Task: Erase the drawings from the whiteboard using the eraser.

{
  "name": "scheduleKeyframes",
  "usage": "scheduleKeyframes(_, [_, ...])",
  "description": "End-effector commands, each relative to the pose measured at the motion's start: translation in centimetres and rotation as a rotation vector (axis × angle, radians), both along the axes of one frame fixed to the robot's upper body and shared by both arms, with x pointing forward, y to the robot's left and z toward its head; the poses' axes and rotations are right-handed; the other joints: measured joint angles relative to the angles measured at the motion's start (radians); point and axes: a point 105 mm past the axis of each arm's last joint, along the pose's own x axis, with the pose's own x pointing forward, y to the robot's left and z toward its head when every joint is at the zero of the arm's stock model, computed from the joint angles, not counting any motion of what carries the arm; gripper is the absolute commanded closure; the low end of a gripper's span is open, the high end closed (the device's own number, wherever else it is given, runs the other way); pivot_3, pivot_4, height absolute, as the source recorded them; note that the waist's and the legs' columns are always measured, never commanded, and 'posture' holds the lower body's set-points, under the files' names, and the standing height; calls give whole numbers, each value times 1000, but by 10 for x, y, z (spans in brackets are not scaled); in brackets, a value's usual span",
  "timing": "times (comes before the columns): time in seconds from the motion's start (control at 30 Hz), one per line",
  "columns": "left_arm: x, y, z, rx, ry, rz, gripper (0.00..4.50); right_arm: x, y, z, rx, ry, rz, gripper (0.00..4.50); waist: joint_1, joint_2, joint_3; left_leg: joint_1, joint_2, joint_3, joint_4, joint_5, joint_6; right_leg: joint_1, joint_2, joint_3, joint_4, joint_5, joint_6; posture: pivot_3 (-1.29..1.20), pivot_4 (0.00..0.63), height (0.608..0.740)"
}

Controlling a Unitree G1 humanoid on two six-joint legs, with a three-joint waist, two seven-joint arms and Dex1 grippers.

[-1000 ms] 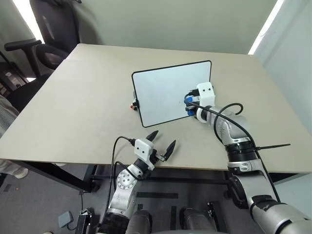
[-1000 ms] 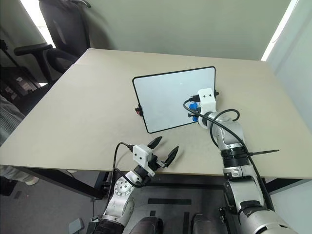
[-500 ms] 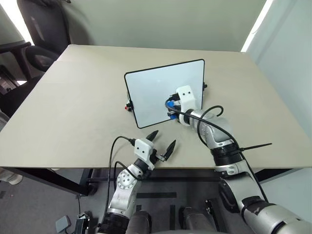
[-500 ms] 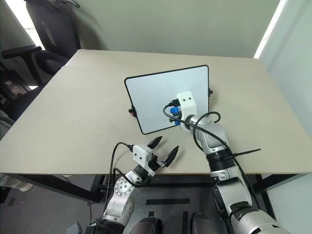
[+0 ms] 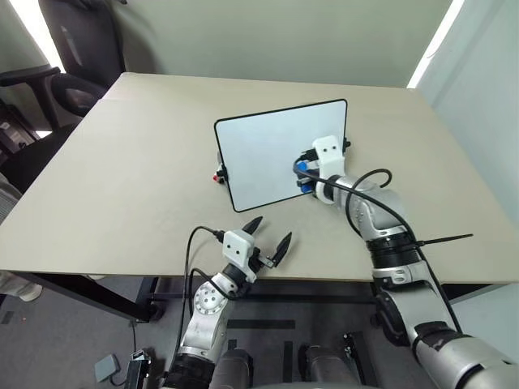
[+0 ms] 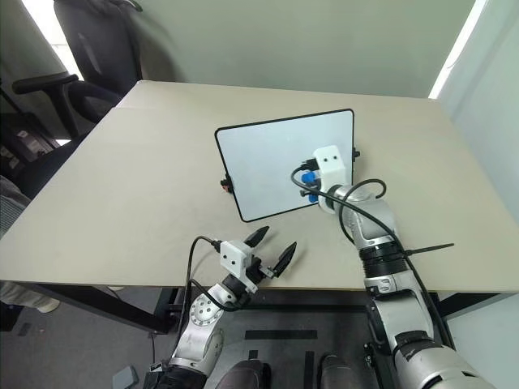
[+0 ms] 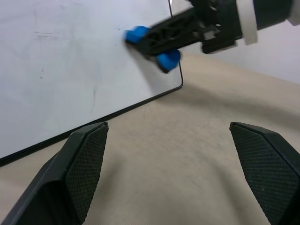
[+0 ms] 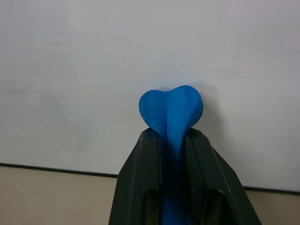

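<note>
Both arms are built of silver-grey rounded metal segments with black joint rings. Each wrist carries a small white box with dark screw holes, and a black cable loops from each box back along its arm. The left gripper (image 5: 270, 237) and right gripper (image 8: 170, 140) have black tapered fingers (image 7: 82, 164) with a fine cross-hatched texture.

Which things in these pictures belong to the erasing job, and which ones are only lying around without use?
Belonging to the job:
- whiteboard, its surface looking clean
- eraser, blue, pinched in the right gripper against the board

Just lying about:
- small red-and-black marker at the board's left edge
- office chair beyond the table
- left gripper, open and empty at the table's near edge
</note>
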Motion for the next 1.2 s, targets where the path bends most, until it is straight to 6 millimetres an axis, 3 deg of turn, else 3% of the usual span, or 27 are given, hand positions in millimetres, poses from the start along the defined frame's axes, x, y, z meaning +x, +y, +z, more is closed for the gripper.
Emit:
scheduleKeyframes(0.03, [-1, -3, 14, -18, -56, -3, 0, 5, -3, 18, 11, -64, -17, 4151, 0, 0, 0, 0, 0, 0, 0, 0, 0, 1, 0, 0, 0, 0, 1, 0, 150, 740])
scheduleKeyframes(0.23, [0, -3, 13, -17, -55, -7, 0, -2, 25, 23, 32, -76, 61, 4151, -2, 0, 0, 1, 2, 0, 0, 2, 4, 0, 4, 0, -2, 5, 8, 0, 150, 740])
scheduleKeyframes(0.5, [0, -4, 12, -16, -51, -9, 0, -16, 63, 21, 37, -68, 174, 4151, -2, 0, 0, 1, 4, -3, 1, 0, 8, -4, 10, 0, -7, 8, 3, 0, 150, 740])
scheduleKeyframes(0.97, [2, -3, 11, -14, -49, -7, 0, 6, 12, 14, 20, -44, 13, 4151, 2, 2, 0, 0, 3, -5, 14, -8, 8, -5, 13, 1, -8, 13, -4, 0, 150, 740])
scheduleKeyframes(1.1, [3, -3, 11, -13, -49, -8, 0, 6, 14, 15, 23, -49, 18, 4151, 1, 2, 0, 0, 4, -5, 14, -8, 9, -5, 14, 1, -8, 14, -3, 0, 150, 740])
scheduleKeyframes(1.2, [3, -3, 11, -12, -49, -7, 0, 3, 29, 16, 29, -53, 56, 4151, 1, 2, -1, 1, 4, -5, 14, -8, 11, -5, 14, 1, -9, 18, 4, 0, 150, 740])
